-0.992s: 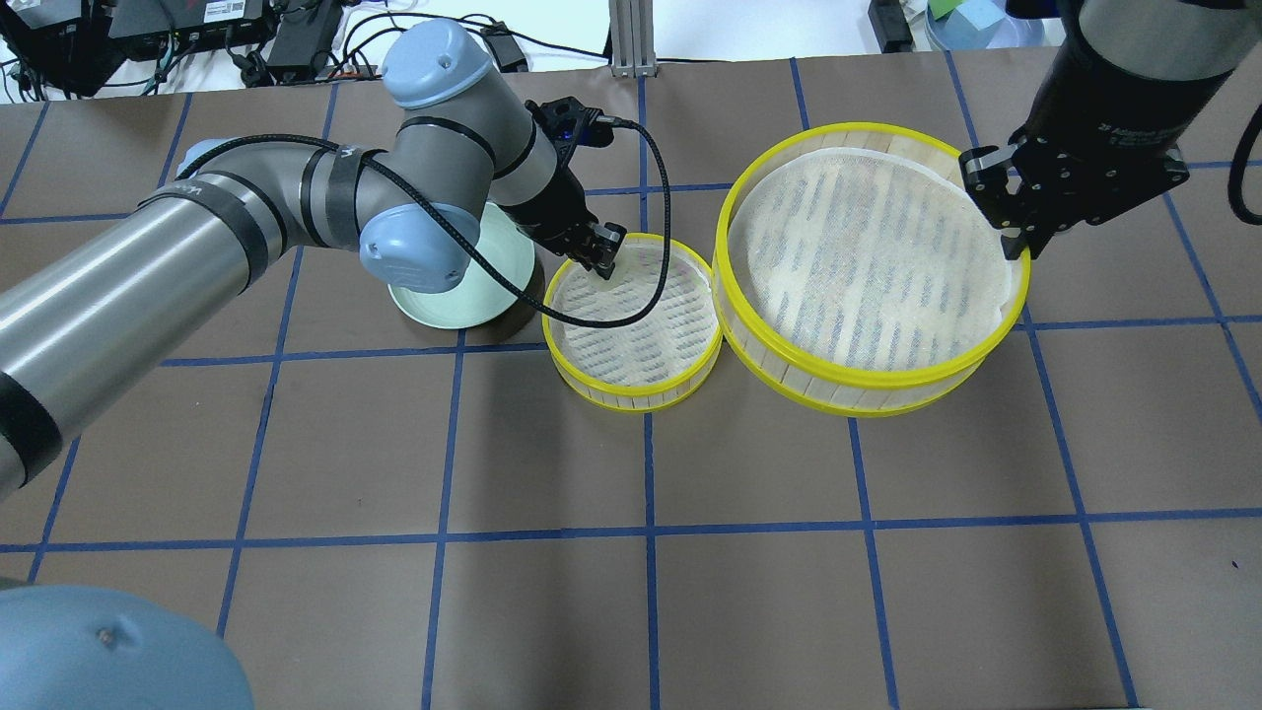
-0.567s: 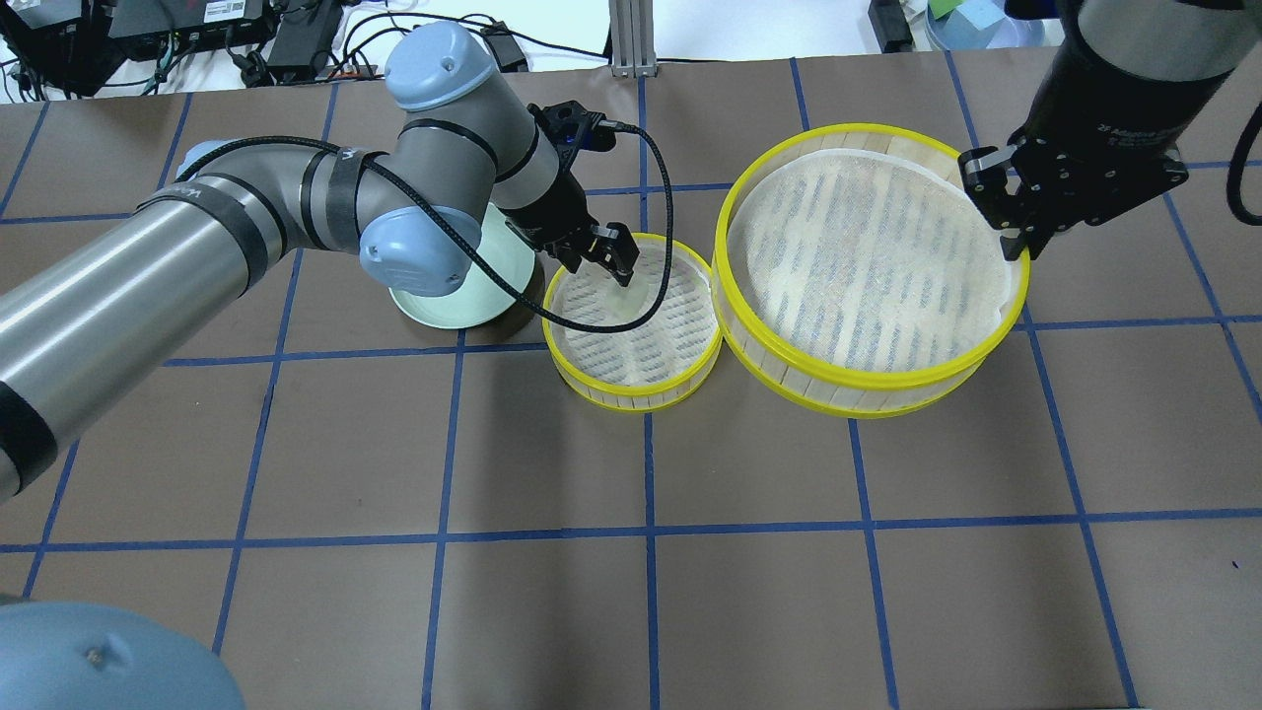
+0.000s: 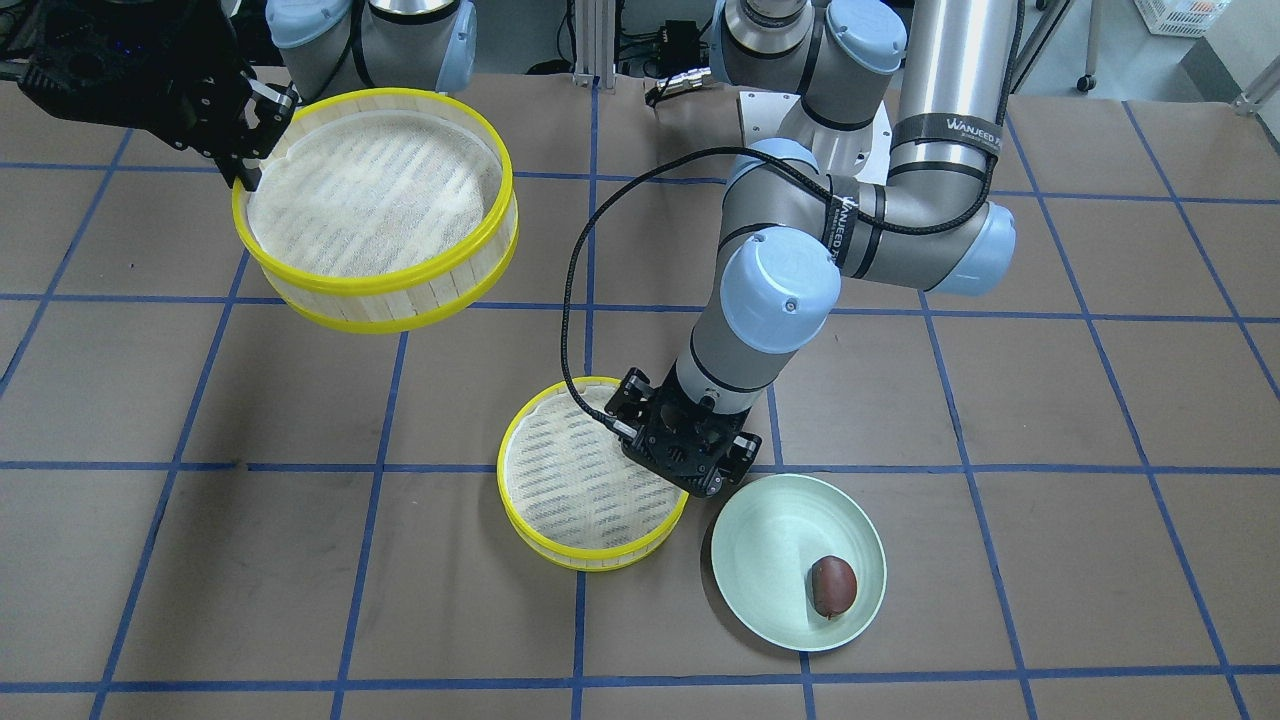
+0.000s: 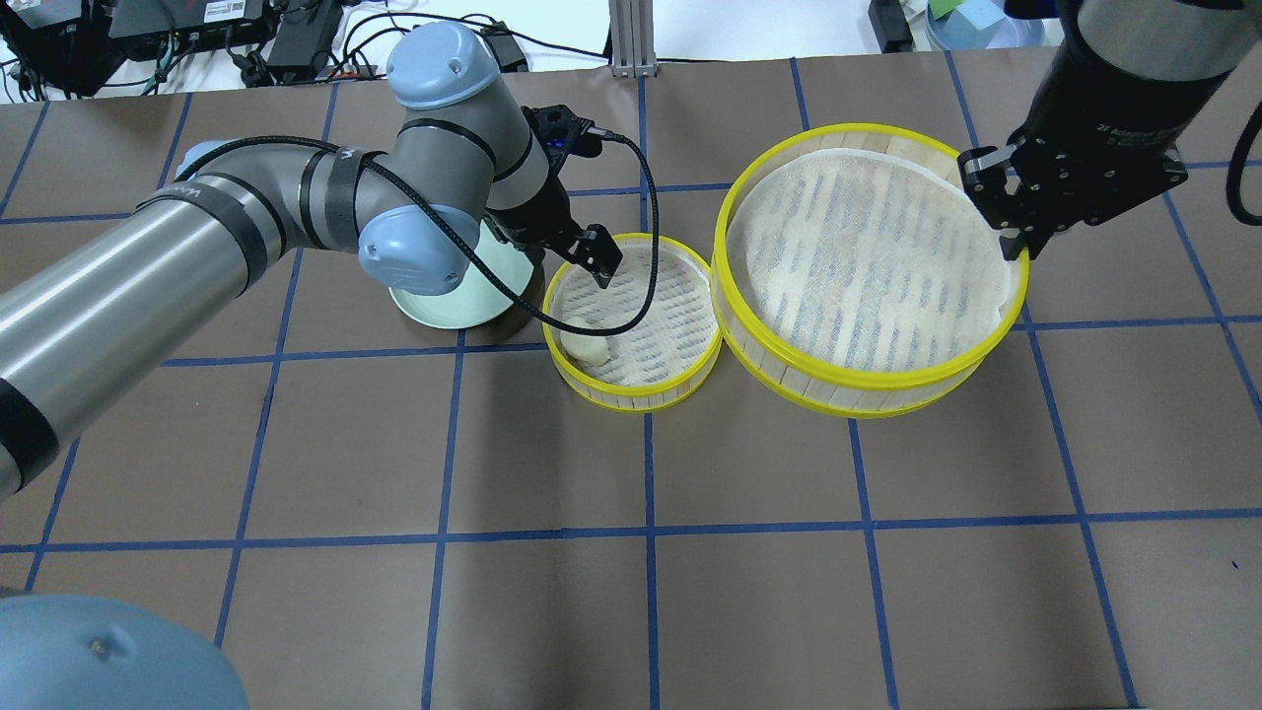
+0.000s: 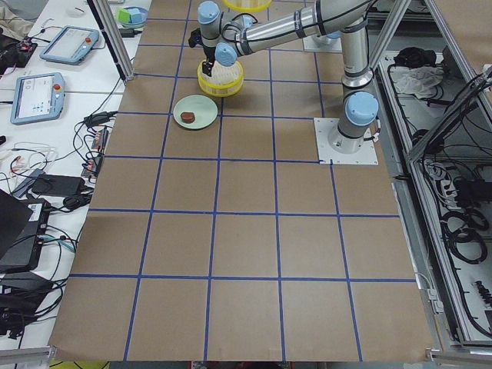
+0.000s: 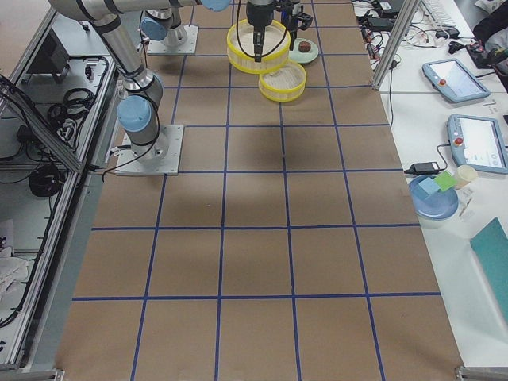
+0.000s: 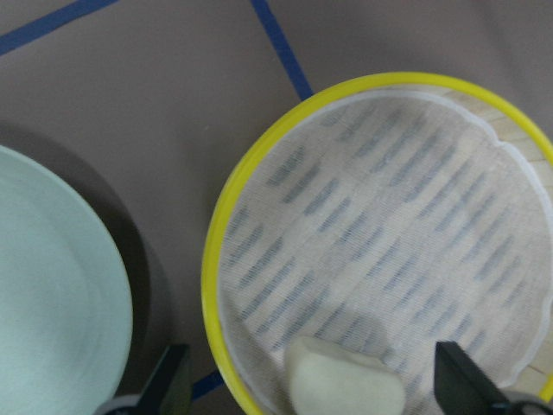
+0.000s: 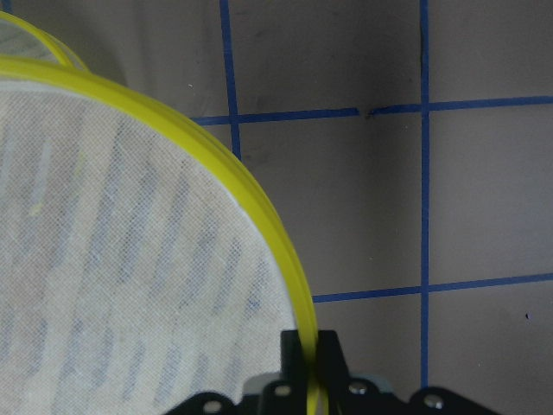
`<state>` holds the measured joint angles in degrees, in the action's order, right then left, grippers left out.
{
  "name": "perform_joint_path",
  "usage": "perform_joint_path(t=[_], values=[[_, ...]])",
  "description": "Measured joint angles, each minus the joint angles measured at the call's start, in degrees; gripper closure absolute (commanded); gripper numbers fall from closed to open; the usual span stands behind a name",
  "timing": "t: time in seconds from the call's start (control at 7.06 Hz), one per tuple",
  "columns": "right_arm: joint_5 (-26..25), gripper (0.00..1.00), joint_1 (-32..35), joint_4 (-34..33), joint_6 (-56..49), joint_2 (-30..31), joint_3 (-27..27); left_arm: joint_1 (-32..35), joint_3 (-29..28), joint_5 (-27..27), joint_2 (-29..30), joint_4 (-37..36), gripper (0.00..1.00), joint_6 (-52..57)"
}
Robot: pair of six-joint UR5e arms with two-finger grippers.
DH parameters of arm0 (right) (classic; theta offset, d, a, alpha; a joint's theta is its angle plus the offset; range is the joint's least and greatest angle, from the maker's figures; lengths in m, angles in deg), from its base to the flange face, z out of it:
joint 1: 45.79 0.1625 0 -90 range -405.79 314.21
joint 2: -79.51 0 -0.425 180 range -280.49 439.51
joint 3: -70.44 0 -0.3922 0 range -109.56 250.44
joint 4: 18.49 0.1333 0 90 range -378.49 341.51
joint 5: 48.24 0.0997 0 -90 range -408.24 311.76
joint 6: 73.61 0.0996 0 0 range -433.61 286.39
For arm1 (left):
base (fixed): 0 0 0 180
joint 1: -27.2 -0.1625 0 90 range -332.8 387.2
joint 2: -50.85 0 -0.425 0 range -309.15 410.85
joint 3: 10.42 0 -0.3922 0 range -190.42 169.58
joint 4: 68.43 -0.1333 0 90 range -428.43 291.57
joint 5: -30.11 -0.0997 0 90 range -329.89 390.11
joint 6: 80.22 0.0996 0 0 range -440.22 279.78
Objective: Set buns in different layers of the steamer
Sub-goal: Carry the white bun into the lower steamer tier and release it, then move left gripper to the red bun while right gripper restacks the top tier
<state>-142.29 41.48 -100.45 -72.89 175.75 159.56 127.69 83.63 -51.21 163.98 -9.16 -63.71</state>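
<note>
The cream-white bun (image 4: 587, 345) lies on the mesh floor of the lower steamer tray (image 4: 631, 396), near its front-left rim. It also shows in the left wrist view (image 7: 346, 382). My left gripper (image 4: 596, 260) is open above that tray, with the bun lying below and between its fingers (image 7: 460, 373). In the front view the gripper (image 3: 686, 458) hides the bun. The reddish-brown bun (image 3: 832, 586) lies on the pale green plate (image 3: 770, 540). My right gripper (image 4: 1016, 247) is shut on the rim of the upper steamer tray (image 4: 848, 396) and holds it in the air (image 3: 380, 315).
The green plate (image 4: 444, 314) sits left of the lower tray, partly under my left arm. A black cable (image 4: 646, 197) loops from the left wrist over the tray. Brown paper with blue tape lines covers the table (image 4: 749, 592).
The left gripper has let go of the cream bun, which now lies at the tray's front left. The gripper has shifted slightly back to the left. The right arm holds still.
</note>
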Motion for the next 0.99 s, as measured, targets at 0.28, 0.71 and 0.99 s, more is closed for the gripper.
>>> perform_joint_path(t=[0.28, 0.71, 0.99], values=[[-0.08, 0.98, -0.01, 0.05, 0.06, -0.12, 0.03, -1.92, -0.56, -3.45, 0.04, 0.02, 0.0, 0.25], [-1.74, 1.0, 0.23, -1.07, 0.57, -2.5, -0.26, -8.57, -2.0, -3.84, 0.01, -0.3, 0.0, -0.45], [-1.89, 1.0, 2.54, -4.75, 1.6, -7.27, -0.56, -11.18, -2.93, -4.14, 0.56, -0.82, 0.0, -4.74]])
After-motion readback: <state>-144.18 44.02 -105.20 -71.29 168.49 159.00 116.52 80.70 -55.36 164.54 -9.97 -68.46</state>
